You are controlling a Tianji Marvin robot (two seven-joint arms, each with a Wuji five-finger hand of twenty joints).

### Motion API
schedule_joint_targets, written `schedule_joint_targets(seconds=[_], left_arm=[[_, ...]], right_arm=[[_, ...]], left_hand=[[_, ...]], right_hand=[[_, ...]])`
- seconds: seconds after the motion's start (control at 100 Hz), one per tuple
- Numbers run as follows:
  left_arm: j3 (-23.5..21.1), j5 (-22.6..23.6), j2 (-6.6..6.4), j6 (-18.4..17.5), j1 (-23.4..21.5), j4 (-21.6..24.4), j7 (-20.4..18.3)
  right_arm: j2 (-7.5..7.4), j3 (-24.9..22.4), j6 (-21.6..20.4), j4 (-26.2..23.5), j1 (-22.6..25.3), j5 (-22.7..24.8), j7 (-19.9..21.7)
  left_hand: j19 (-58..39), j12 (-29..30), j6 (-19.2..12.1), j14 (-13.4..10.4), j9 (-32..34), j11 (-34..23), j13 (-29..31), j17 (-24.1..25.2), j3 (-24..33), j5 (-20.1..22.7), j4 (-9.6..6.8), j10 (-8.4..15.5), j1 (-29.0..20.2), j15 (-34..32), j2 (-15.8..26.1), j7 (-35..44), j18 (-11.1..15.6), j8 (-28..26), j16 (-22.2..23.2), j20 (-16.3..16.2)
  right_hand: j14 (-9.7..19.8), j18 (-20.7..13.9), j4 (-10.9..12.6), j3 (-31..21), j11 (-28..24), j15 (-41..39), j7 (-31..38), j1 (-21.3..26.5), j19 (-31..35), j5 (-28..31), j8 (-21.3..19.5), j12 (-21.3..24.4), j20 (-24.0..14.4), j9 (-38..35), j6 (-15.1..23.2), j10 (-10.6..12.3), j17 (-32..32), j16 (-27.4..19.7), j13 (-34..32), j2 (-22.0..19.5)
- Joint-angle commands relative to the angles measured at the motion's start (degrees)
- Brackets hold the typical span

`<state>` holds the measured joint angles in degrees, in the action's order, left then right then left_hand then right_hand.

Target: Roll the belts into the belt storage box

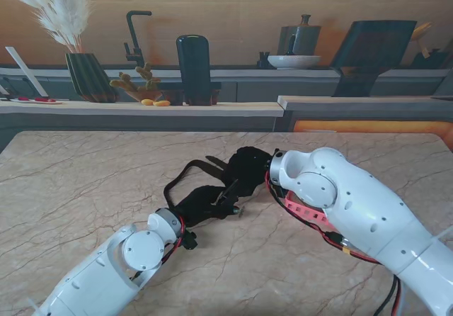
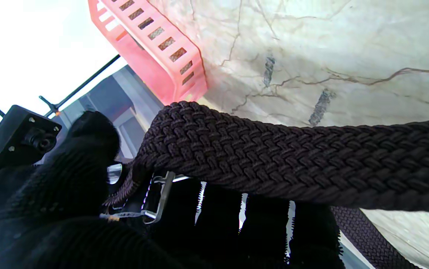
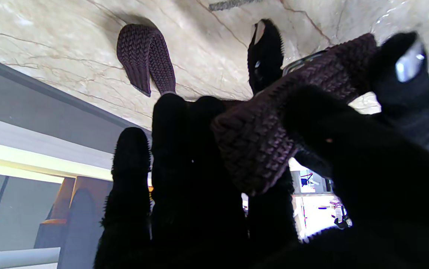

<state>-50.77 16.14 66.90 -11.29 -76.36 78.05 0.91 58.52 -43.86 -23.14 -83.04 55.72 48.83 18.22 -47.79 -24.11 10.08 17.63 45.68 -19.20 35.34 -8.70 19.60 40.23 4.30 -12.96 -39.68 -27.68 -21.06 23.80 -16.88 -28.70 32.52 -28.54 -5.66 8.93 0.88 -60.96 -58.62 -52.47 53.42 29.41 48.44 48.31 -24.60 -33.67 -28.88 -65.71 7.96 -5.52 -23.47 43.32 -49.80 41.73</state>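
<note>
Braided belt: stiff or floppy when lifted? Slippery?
Likely floppy: the belt lies in a loose loop on the table and bends over the left hand. Probably grippy, given the coarse weave. The metal buckle end may swing. The right hand also holds a folded section.

- Pink belt storage box [image 1: 306, 211]: mostly hidden under the right forearm.
- Belt [image 1: 185, 175]: its middle is covered by 2 black-gloved hands beside the box.
</note>
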Motion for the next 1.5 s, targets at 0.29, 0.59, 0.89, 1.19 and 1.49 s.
schedule_joint_targets(seconds=[0.29, 0.59, 0.89, 1.19, 1.49], left_arm=[[-0.45, -4.46, -0.02, -0.01, -0.33, 0.81, -2.53], [-0.59, -9.75, -0.29, -1.09, 0.15, 0.46, -6.35], [-2.89, -16.43, 0.83, 0.72, -1.98, 2.01, -5.09], [-5.50, -26.88, 2.16, 4.87, -4.64, 4.87, -4.89], [-6.00, -31.15, 2.59, 6.47, -5.74, 6.43, -4.98]], right_arm=[[0.82, 0.23, 2.28, 0.56, -0.29, 1.74, -1.64], [1.47, -2.86, 4.31, 1.04, 2.62, 3.77, -7.38], [2.76, -7.66, 9.92, -1.28, 7.92, 2.88, -14.13], [3.92, -11.47, 8.23, -1.24, 12.94, 6.58, -28.25], [3.55, -13.02, 6.44, 0.46, 16.38, 12.87, -39.23]], left_hand=[[-11.89, -8.19, -4.05, 1.04, 11.00, -13.16, 9.44, -3.28, 0.69, 1.22, 0.74, 1.62, -19.04, -13.54, 7.20, 24.62, 0.04, -7.06, 6.19, -2.14], [-15.03, -17.67, -3.08, 0.28, 11.30, -22.01, 11.59, -4.65, -7.28, -3.04, -0.49, 3.69, -22.70, -19.89, 11.32, 30.29, 1.21, -19.46, 11.42, -3.81], [-18.24, -14.81, -1.71, 1.81, 16.27, -20.38, 15.64, -7.09, -16.88, 1.46, -0.35, 2.13, -26.36, -21.52, 15.98, 28.29, 0.28, -15.78, 10.76, -5.04], [-21.13, -11.51, 0.48, 4.83, 19.83, -19.98, 17.22, -7.17, -17.73, 7.58, -0.79, -0.75, -23.99, -23.95, 17.89, 28.43, -1.24, -9.75, 10.07, -6.62], [-21.34, -9.13, 1.05, 6.28, 21.86, -19.07, 17.82, -7.38, -17.28, 11.95, -1.53, -1.94, -19.71, -24.20, 20.88, 27.72, -2.32, -7.15, 8.48, -7.03]], right_hand=[[2.85, 0.91, 2.06, -4.14, 0.83, 0.78, 4.98, 3.80, 0.43, 1.20, 1.05, -0.08, -1.39, -0.70, 6.86, -1.63, 0.20, -0.30, -1.59, -5.09], [2.18, 1.47, -4.74, 9.86, 12.55, 9.41, 0.74, -2.44, -0.79, -6.26, 2.54, 3.41, -1.57, 5.42, 4.45, -0.29, 1.25, -4.84, 2.22, -11.65], [0.91, 2.08, -3.15, 15.00, 24.93, 18.61, -15.39, -8.20, -3.68, -12.78, -3.84, 7.04, -2.29, 18.26, 0.73, -2.01, 3.31, -9.12, 7.63, -17.50], [2.90, 0.40, -5.39, 10.57, 24.43, 21.00, -16.92, -8.61, -4.84, -23.27, -9.60, 7.92, -1.73, 27.64, 0.94, -0.55, 4.99, -11.81, 12.38, -10.21], [3.80, -1.12, -7.01, 1.87, 23.80, 23.97, -10.07, -4.45, -4.02, -41.13, -6.92, 10.89, 0.68, 36.18, 14.17, 1.70, 7.42, -15.93, 17.55, -6.52]])
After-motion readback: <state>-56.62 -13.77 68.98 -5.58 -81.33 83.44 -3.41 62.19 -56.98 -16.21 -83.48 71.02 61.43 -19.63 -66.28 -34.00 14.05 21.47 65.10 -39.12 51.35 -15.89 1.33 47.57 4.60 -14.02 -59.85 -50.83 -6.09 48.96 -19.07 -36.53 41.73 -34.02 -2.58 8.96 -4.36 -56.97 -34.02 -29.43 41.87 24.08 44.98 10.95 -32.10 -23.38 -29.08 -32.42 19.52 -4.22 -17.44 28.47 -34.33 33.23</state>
